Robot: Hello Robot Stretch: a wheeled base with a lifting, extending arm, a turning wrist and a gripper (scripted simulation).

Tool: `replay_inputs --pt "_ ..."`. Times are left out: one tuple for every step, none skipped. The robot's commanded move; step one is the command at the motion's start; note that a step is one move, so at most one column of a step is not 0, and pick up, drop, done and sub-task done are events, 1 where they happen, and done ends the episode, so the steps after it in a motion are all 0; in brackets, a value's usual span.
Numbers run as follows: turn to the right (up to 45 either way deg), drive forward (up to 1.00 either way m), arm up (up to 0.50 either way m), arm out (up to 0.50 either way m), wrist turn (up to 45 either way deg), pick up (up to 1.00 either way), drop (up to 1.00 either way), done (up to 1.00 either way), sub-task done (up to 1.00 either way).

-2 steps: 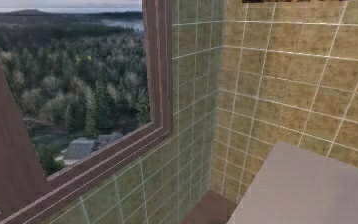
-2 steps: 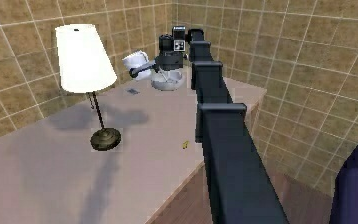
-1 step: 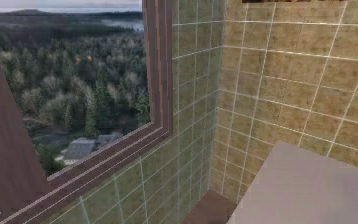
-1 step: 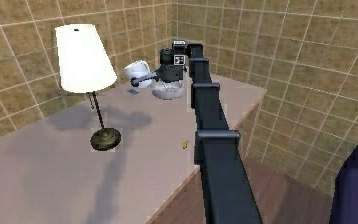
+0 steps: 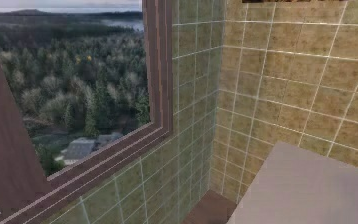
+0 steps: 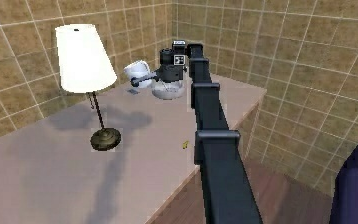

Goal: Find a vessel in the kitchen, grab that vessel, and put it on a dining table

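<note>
In the forward view, a brown-framed window point(image 5: 77, 90) takes up the left and looks out on a forest with a few roofs below. Right of it, tan tiled walls point(image 5: 287, 70) meet in a corner. A strip of dark floor point(image 5: 212, 210) shows at the bottom, and the grey corner of a worktop point(image 5: 307, 190) sits at the lower right.

In the arm side view, a lamp point(image 6: 84, 60) with a white shade, a thin stem and a dark round base stands upright on the left of the pale worktop point(image 6: 57, 175). Farther right, near the tiled back corner, a white rounded vessel point(image 6: 140, 73) rests on the worktop, with a paler bowl-like shape point(image 6: 168, 94) just beside it. The pincer point(image 6: 159, 76) is at these two. Its state cannot be told, nor whether it holds anything. The dark arm point(image 6: 219, 150) rises from the bottom edge to it. Brown floor point(image 6: 287, 190) lies to the right, with a dark blue shape point(image 6: 355, 190) at the edge.
</note>
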Motion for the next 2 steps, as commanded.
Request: replay_inputs --pt "0.0 0.0 0.0 0.0 0.0 0.0 1.0 0.0 0.0" --pt "0.0 0.0 0.04 0.0 0.0 0.0 0.0 0.0 0.0"
